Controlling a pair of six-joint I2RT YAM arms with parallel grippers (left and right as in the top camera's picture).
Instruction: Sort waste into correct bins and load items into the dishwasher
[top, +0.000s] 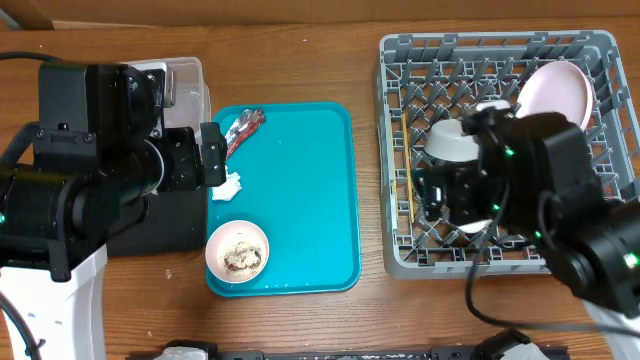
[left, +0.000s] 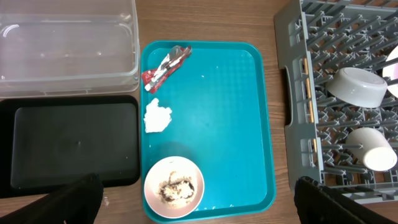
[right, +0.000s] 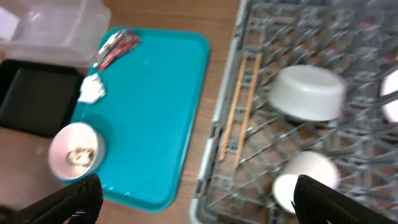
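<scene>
Holding the left end effector (top: 214, 155) fully spread and empty high above the table, showing only two dark fingertips (left: 74, 199) in its own view. Holding the right end effector (right: 196, 190) equally wide and empty above the dish rack (top: 400, 240), blurring the chopsticks (right: 239, 106), grey bowl (right: 308, 92) and white cup (right: 305, 177) beneath. Blocking much of the rack overhead with that arm, leaving part of the pink plate (top: 553, 92) showing. Resting on the teal tray (left: 230, 124): red-and-silver wrapper (left: 165, 67), small bowl (left: 173, 186) of rice scraps. Cropping the clear tub (left: 68, 43) at the left wrist view's top; burying most of the black tray (left: 68, 143) under the left arm overhead.
</scene>
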